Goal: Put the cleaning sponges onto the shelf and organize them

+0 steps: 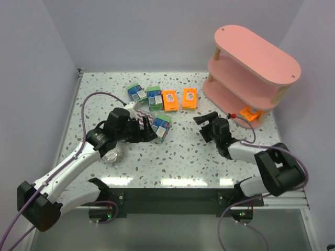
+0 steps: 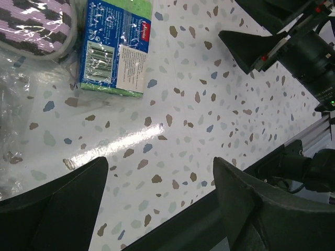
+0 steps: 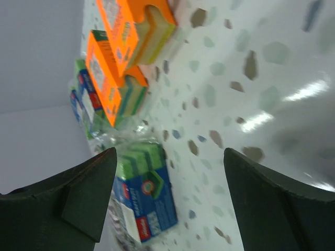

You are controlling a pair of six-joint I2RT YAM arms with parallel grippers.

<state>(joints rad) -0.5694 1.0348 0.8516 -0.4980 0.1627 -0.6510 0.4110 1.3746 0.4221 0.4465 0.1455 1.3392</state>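
Open and empty: left hand (image 1: pixel 148 130) and right hand (image 1: pixel 205 123). The green-and-blue sponge pack (image 1: pixel 161 127) lies on the tabletop (image 1: pixel 183 162) just beyond the left hand, toward the right edge, well short of the shelf (image 1: pixel 256 52) at the far-right corner. The left hand is nearer.

In the top view the left arm (image 1: pixel 78 162) covers part of a clear-wrapped pack (image 1: pixel 113 155) and part of the zigzag pack (image 1: pixel 135 107), and the left tool (image 1: pixel 151 129) hides one end of a green-blue pack (image 1: pixel 163 125). On the shelf (image 1: pixel 256 49), the upper boards screen part of an orange pack (image 1: pixel 250 114) on the bottom board. Label print there is too small to read. From the left wrist, the zigzag pack and green-blue pack run off the top edge. The right wrist view is blurred, and its top edge cuts a loose orange pack (image 3: pixel 133 26).
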